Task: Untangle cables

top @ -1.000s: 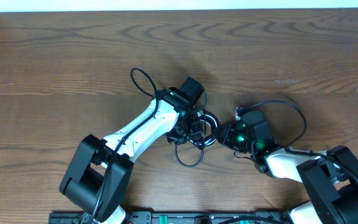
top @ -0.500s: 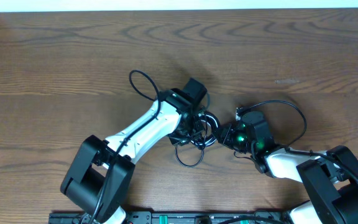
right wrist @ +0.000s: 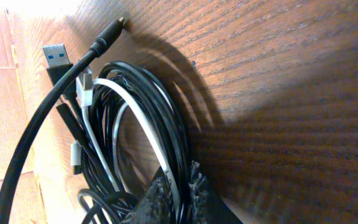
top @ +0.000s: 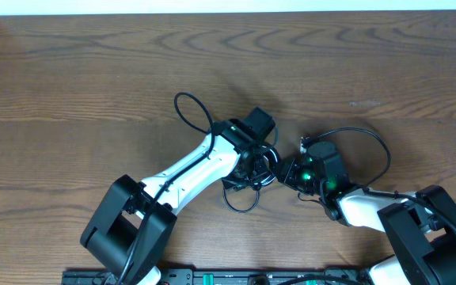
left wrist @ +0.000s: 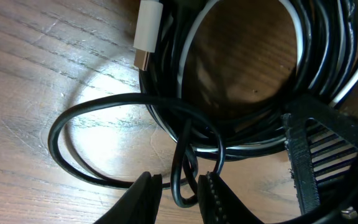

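The cables lie in one tangled coil at mid-table, between my two grippers. My left gripper reaches in from the left. In the left wrist view it is part open around a small loop of black cable, with a sliver of space at the left pad. The white cord runs through the black coil, its white plug lying at the top. My right gripper holds the coil's right side. In the right wrist view it is shut on the white cord and black strands beside it.
Thick black arm wires arch above the left wrist and behind the right wrist. A USB plug and a barrel plug stick out of the coil. The arm bases stand at the table's near edge.
My left wrist has shifted to the right, closer to the right gripper, and its jaws have narrowed around the black loop. The right arm has stayed put.
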Controlling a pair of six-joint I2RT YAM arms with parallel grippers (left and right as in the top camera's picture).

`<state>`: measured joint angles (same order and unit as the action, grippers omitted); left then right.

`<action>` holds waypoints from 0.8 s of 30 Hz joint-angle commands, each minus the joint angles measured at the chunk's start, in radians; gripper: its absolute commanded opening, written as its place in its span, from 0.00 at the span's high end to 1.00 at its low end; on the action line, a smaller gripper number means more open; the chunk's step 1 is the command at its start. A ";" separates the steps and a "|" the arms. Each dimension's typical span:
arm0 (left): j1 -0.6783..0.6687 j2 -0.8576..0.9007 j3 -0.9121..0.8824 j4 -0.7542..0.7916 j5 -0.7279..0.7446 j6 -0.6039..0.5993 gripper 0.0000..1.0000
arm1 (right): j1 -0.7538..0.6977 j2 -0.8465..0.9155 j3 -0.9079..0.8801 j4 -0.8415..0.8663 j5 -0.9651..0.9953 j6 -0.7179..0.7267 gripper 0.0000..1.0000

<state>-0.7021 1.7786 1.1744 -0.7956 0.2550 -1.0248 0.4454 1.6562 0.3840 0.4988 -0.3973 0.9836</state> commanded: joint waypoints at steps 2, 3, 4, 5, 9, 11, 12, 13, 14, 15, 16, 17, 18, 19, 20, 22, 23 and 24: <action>-0.018 0.015 -0.038 0.013 -0.025 -0.033 0.73 | 0.007 0.039 -0.032 -0.029 0.058 -0.008 0.93; -0.023 0.015 -0.047 0.023 -0.024 -0.037 0.73 | 0.007 0.039 -0.032 -0.029 0.058 -0.008 0.93; -0.024 0.015 -0.056 0.031 -0.025 -0.045 0.73 | 0.007 0.039 -0.032 -0.029 0.058 -0.008 0.94; -0.025 0.015 -0.064 0.037 -0.024 -0.055 0.73 | 0.007 0.039 -0.032 -0.029 0.058 -0.008 0.93; -0.025 0.015 -0.073 0.058 -0.024 -0.054 0.77 | 0.007 0.039 -0.032 -0.030 0.058 -0.008 0.94; -0.024 0.014 -0.072 0.062 -0.015 -0.054 0.92 | 0.007 0.039 -0.032 -0.030 0.058 -0.008 0.96; -0.021 0.013 -0.071 0.061 -0.001 -0.054 0.92 | 0.007 0.039 -0.032 -0.030 0.058 -0.008 0.97; -0.016 0.011 -0.069 0.063 0.015 -0.054 0.92 | 0.007 0.039 -0.032 -0.030 0.058 -0.008 0.98; -0.011 0.008 -0.069 0.067 0.031 -0.053 0.92 | 0.007 0.039 -0.032 -0.030 0.058 -0.008 0.99; -0.005 0.003 -0.068 0.071 0.048 -0.050 0.92 | 0.007 0.039 -0.032 -0.030 0.058 -0.008 0.99; 0.003 -0.002 -0.067 0.076 0.061 -0.049 0.92 | 0.007 0.039 -0.032 -0.030 0.058 -0.008 0.99; 0.012 -0.009 -0.067 0.080 0.074 -0.046 0.92 | 0.007 0.039 -0.032 -0.030 0.058 -0.008 0.99; 0.024 -0.019 -0.066 0.081 0.084 -0.046 0.92 | 0.007 0.039 -0.032 -0.030 0.058 -0.008 0.99; 0.033 -0.026 -0.064 0.082 0.091 -0.046 0.93 | 0.007 0.039 -0.032 -0.030 0.059 -0.009 0.99; 0.044 -0.035 -0.064 0.084 0.103 -0.045 0.92 | 0.007 0.039 -0.032 -0.030 0.059 -0.009 0.99; 0.069 -0.055 -0.063 0.085 0.130 -0.043 0.93 | 0.007 0.039 -0.032 -0.030 0.058 -0.009 0.99; 0.085 -0.069 -0.063 0.088 0.147 -0.043 0.92 | 0.007 0.039 -0.032 -0.030 0.059 -0.009 0.99; 0.100 -0.083 -0.063 0.093 0.158 -0.043 0.92 | 0.007 0.039 -0.032 -0.030 0.058 -0.009 0.99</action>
<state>-0.6403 1.7538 1.1053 -0.7082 0.3656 -1.0729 0.4458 1.6562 0.3836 0.5007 -0.3981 0.9840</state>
